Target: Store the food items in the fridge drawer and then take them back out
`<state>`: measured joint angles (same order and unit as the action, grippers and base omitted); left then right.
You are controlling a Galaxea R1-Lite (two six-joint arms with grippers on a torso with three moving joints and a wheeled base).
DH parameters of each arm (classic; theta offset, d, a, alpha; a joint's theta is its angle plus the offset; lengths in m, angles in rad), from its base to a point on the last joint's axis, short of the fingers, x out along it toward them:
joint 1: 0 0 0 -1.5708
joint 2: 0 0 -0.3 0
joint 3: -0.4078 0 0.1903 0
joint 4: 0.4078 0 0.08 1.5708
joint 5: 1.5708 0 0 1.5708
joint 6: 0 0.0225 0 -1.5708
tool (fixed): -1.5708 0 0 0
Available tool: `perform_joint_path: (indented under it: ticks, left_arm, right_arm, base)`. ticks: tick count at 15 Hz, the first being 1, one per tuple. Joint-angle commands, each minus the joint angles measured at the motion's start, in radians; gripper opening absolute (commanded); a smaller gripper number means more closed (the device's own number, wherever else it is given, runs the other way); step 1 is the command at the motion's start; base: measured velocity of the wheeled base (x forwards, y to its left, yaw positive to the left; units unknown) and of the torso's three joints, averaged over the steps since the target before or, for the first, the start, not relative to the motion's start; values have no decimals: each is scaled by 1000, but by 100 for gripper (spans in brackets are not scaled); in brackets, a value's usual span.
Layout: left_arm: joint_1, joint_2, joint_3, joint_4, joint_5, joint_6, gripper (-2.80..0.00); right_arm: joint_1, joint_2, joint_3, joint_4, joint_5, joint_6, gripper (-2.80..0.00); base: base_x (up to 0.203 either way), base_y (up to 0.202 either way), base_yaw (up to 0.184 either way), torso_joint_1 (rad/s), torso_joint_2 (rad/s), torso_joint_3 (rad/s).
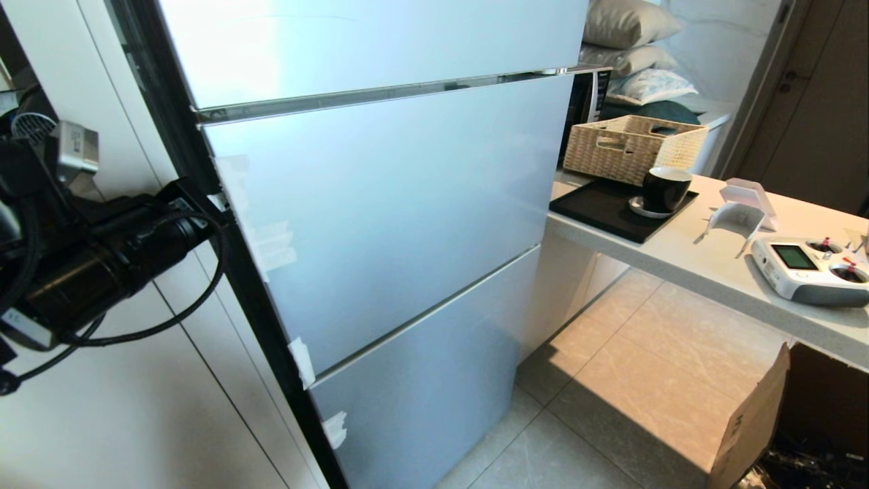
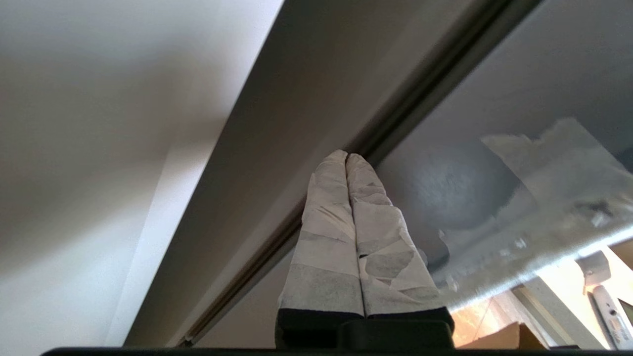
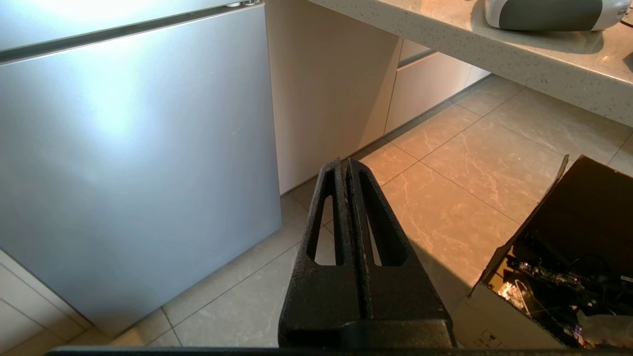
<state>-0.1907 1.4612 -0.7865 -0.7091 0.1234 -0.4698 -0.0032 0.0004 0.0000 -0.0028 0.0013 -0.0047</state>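
- Head view is showing no fridge drawer and no food items; both are lying out of sight, presumably behind the closed fridge door (image 1: 380, 224), a pale blue-grey panel with another panel above it and another below.
- Left wrist view is showing the left gripper (image 2: 347, 157) with its tape-wrapped fingers (image 2: 326, 237) pressed flat together, holding nothing, their tips pointing at the dark seam (image 2: 395, 118) that is running along the door's edge.
- That seam is the relation the coming move is turning on: it is lying straight ahead of the tips, its long axis running diagonally across the wrist view, and whether the tips are touching it cannot be told.
- Judging from this, the left arm (image 1: 102, 251) is the nearer one by far, sitting by the door's black left edge in the head view, so the opening is likely falling to it.
- Right wrist view is showing the right gripper (image 3: 346, 165) hanging low with its black fingers closed and empty, aiming at the tiled floor (image 3: 445, 198), well apart from the doors.
- Further out, a cardboard box (image 3: 559, 257) is standing on the floor, and a counter (image 1: 713, 265) is carrying a wicker basket (image 1: 631, 146), a black cup (image 1: 665, 189) and a remote controller (image 1: 811, 268).
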Motion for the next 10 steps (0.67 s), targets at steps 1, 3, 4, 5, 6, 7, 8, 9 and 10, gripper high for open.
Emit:
perform_joint_path:
  ticks: [1, 3, 4, 5, 6, 7, 8, 9, 10]
  left_arm:
    - [-19, -21, 15, -4, -1, -4, -280]
    - [-40, -40, 31, -4, -1, -3, -280]
    - [-46, -42, 38, -4, -2, -4, -280]
    - [-50, -44, 41, -4, -6, -4, -280]
    - [-55, -42, 50, -4, -8, -4, -280]
    - [-62, -41, 57, -4, -11, -4, -280]
    - [-70, -36, 60, -4, -21, -6, -280]
    - [-76, -36, 63, -4, -38, -11, -280]
    - [-79, -39, 64, -4, -56, -23, -280]
  right_arm:
    - [0, 1, 0, 0, 0, 0, -280]
    - [2, 1, 0, 0, 0, 0, -280]
    - [1, 1, 0, 0, 0, 0, -280]
    - [0, 1, 0, 0, 0, 0, -280]
    - [0, 1, 0, 0, 0, 0, -280]
    - [0, 1, 0, 0, 0, 0, -280]
    - [1, 1, 0, 0, 0, -1, -280]
    - [2, 1, 0, 0, 0, 0, -280]
    - [2, 1, 0, 0, 0, 0, -280]
  base:
    - [0, 0, 0, 0, 0, 0]
    - [0, 0, 0, 0, 0, 0]
    - [0, 0, 0, 0, 0, 0]
    - [0, 0, 0, 0, 0, 0]
    - [0, 0, 0, 0, 0, 0]
    - [0, 0, 0, 0, 0, 0]
    - [0, 0, 0, 0, 0, 0]
    - [0, 0, 0, 0, 0, 0]
    - [0, 0, 0, 0, 0, 0]
